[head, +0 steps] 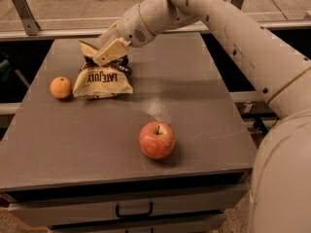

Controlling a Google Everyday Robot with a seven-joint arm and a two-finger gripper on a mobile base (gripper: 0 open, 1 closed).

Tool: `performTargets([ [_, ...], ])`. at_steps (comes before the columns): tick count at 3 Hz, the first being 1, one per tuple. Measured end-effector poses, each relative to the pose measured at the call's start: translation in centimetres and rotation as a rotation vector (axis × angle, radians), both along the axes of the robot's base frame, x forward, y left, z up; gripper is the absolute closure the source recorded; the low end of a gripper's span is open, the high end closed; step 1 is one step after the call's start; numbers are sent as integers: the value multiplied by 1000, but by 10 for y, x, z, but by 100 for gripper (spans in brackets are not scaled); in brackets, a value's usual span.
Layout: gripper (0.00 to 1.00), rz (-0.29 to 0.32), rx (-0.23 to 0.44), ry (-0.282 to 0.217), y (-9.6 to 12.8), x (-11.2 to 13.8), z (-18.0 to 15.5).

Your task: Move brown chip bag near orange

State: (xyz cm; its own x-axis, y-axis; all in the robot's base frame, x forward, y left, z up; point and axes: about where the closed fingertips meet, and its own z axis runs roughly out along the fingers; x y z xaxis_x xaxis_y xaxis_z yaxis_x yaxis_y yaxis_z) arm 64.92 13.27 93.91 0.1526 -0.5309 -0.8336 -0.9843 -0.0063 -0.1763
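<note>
The brown chip bag lies on the grey table at the back left, its tan "LATE JULY" face towards me and its dark top crumpled upward. The gripper comes down from the upper right and is opening wide at the bag's crinkled top. The orange sits just left of the bag's lower corner, with a small gap between them.
A red-yellow apple with a stem stands near the table's front middle. The white arm spans the upper right. A drawer with a dark handle is below the front edge. A rail runs behind the table.
</note>
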Motion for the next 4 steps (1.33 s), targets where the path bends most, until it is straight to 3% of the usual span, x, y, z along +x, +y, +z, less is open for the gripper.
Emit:
performTargets([
  [1, 0, -19, -10, -16, -6, 2, 4],
  [2, 0, -124, -34, -107, -48, 22, 38],
  [3, 0, -322, -107, -259, -119, 38, 89],
  [4, 0, -534, -202, -476, -188, 36, 167],
])
